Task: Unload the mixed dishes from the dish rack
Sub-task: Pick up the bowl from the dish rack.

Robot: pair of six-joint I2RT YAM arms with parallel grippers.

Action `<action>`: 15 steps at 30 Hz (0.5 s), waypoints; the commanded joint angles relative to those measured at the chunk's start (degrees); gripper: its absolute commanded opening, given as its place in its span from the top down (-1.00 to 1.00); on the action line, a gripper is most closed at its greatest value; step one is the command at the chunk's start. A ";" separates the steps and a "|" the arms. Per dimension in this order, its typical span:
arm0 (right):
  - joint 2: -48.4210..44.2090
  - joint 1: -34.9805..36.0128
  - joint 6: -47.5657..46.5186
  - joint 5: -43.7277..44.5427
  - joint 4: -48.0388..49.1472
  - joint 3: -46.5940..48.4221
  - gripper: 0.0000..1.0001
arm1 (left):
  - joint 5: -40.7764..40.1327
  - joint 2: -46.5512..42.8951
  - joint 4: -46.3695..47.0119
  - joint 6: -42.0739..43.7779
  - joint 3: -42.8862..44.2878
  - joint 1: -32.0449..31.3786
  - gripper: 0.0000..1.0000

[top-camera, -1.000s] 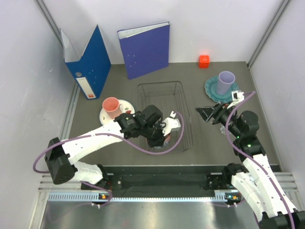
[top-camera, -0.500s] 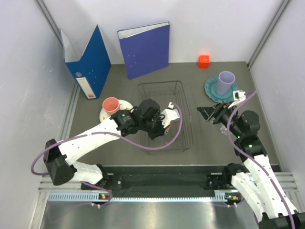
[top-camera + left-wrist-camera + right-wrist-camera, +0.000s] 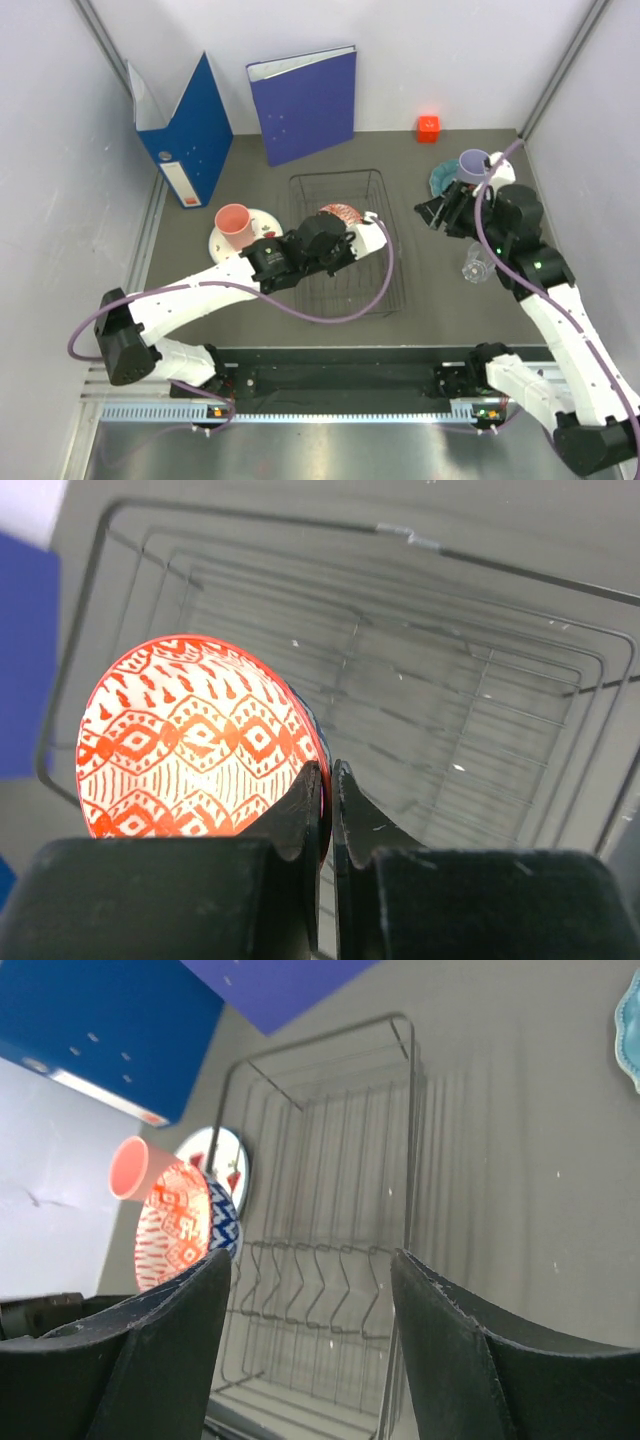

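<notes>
My left gripper (image 3: 345, 225) is shut on the rim of the small patterned bowl (image 3: 340, 212) and holds it tilted above the black wire dish rack (image 3: 394, 290). In the left wrist view the jaws (image 3: 328, 775) pinch the bowl (image 3: 190, 740) edge, with the rack (image 3: 480, 710) bare below. My right gripper (image 3: 432, 212) is open and empty, right of the rack; its view (image 3: 310, 1260) shows the rack (image 3: 330, 1140) and bowl (image 3: 170, 1230). The clear tumbler (image 3: 474, 268) stands on the table by the right arm. The lavender cup (image 3: 472, 165) sits on the teal plate (image 3: 440, 180). The pink cup (image 3: 233, 220) sits on the white plate (image 3: 222, 243).
Two blue binders (image 3: 185, 130) (image 3: 305, 100) stand at the back left. A small red cube (image 3: 428, 127) lies at the back right. Grey walls close in both sides.
My left gripper has lifted the bowl from the rack's near end up and toward the far end. My right gripper has moved up and back, leaving the tumbler uncovered on the table.
</notes>
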 commanded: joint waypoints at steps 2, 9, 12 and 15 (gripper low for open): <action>6.96 7.50 -3.77 6.23 -10.45 9.56 -0.32 | -2.53 1.34 12.90 10.74 -2.05 -3.30 1.00; 11.79 14.11 -4.57 10.19 -12.40 13.00 -0.36 | 4.51 3.89 13.61 12.06 0.41 -3.74 1.00; 14.08 15.78 -5.80 12.02 -13.02 13.88 -0.34 | 6.97 3.37 12.83 12.50 1.46 -4.54 1.00; 15.23 16.84 -6.76 12.92 -12.67 14.41 -0.33 | 11.45 3.10 11.42 12.85 2.78 -4.80 1.00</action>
